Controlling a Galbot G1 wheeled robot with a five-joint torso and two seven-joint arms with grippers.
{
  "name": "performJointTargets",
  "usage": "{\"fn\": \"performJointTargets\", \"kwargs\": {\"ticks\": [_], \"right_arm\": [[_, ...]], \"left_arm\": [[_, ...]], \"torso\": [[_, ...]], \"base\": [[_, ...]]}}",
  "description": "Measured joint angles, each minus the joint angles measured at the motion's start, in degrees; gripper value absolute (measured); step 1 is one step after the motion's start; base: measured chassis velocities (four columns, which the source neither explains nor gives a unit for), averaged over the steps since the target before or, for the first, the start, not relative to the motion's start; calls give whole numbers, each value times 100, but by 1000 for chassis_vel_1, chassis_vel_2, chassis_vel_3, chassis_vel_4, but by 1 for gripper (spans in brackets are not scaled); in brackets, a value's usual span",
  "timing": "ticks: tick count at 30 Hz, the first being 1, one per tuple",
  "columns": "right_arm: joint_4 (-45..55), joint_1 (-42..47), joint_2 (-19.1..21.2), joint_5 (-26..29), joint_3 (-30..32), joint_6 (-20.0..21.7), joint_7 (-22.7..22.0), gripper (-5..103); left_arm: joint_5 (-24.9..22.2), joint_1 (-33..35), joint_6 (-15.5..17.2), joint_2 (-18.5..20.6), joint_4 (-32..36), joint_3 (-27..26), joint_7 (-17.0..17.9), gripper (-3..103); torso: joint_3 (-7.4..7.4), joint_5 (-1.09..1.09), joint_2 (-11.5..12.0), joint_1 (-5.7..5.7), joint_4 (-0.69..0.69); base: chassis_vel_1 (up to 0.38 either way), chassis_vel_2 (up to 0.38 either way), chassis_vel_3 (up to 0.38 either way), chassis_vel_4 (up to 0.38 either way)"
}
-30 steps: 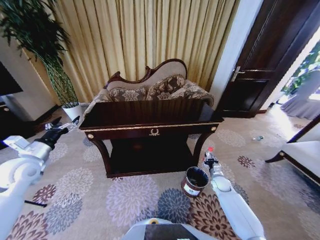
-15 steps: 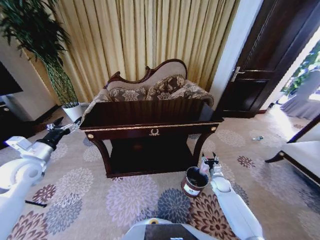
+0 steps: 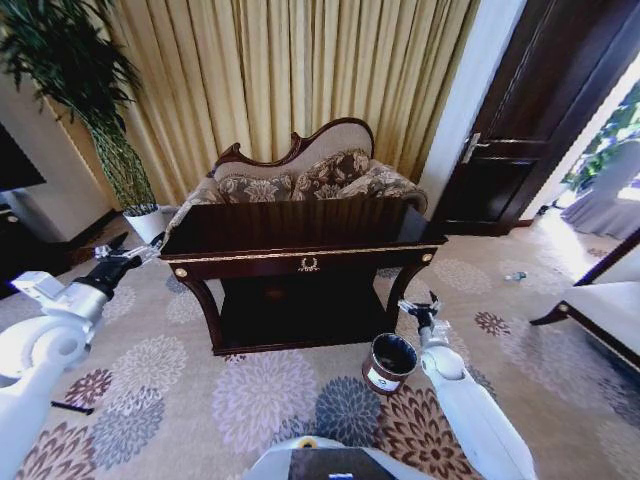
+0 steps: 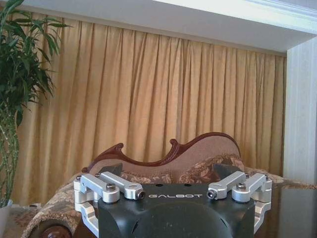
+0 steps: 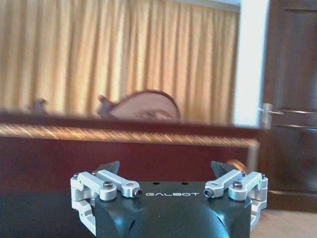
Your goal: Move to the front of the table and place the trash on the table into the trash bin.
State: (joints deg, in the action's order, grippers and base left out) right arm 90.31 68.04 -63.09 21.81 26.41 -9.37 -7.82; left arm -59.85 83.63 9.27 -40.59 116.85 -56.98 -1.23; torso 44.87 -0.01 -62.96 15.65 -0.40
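Note:
The dark-brown table [image 3: 300, 246] with gold trim stands straight ahead, its gold emblem facing me. On the carpet by its front right leg stands the small round dark trash bin [image 3: 389, 362], white label on its side. My right gripper [image 3: 421, 306] hovers open just above and to the right of the bin, below the table's top edge [image 5: 129, 134]; in the right wrist view the right gripper [image 5: 166, 168] holds nothing between its spread fingers. Off the table's left end, my left gripper [image 3: 127, 247] is held open in the air, empty [image 4: 167, 171]. The trash is out of view.
A carved sofa [image 3: 300, 175] with cushions stands close behind the table. A potted plant [image 3: 100, 120] is at the left, a dark door [image 3: 540, 110] at the right, a white seat [image 3: 605, 315] at the far right. Open carpet lies before the table.
My right gripper was by the bin's rim, then rose. A small pale bit seen at its tips a second ago is gone. The left arm barely moved.

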Motion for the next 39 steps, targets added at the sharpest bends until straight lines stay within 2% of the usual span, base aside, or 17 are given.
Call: {"fn": "performJointTargets", "kwargs": {"ticks": [1,3,5,8,10,21,26,39], "right_arm": [[0,0,0,0,0,0,0,100],[656,123,77,271,-108,119,54,100],[747,138,86,324,-125,135,66,100],[1429,245,169,788,-289,338,130,100],[1596,277,195,840,-340,377,158,100],[1926,446,223,747,-298,417,273,100],[1925,503,196,718,-232,403,272,100],[1898,495,186,637,-264,365,255,100]], "left_arm": [[0,0,0,0,0,0,0,100],[0,1,0,-5,2,-7,3,100],[0,1,-1,-6,1,-10,3,100],[-23,-2,-2,-6,-15,-66,5,100],[-34,6,-4,-6,-21,-101,5,100],[-62,109,-10,-41,-103,-310,-72,100],[-62,77,-14,-36,-115,-273,-90,100],[-49,56,-34,-35,-139,-201,-105,100]], "torso": [[0,0,0,0,0],[0,0,0,0,1],[0,0,0,0,0],[0,0,0,0,1],[0,0,0,0,0],[1,0,1,2,1],[1,3,1,1,-2],[1,1,1,1,0]], "base": [[0,0,0,0],[0,0,0,0],[0,0,0,0],[0,0,0,0],[0,0,0,0],[18,-57,-25,62],[104,-252,-128,261],[183,-241,-179,242]]}}
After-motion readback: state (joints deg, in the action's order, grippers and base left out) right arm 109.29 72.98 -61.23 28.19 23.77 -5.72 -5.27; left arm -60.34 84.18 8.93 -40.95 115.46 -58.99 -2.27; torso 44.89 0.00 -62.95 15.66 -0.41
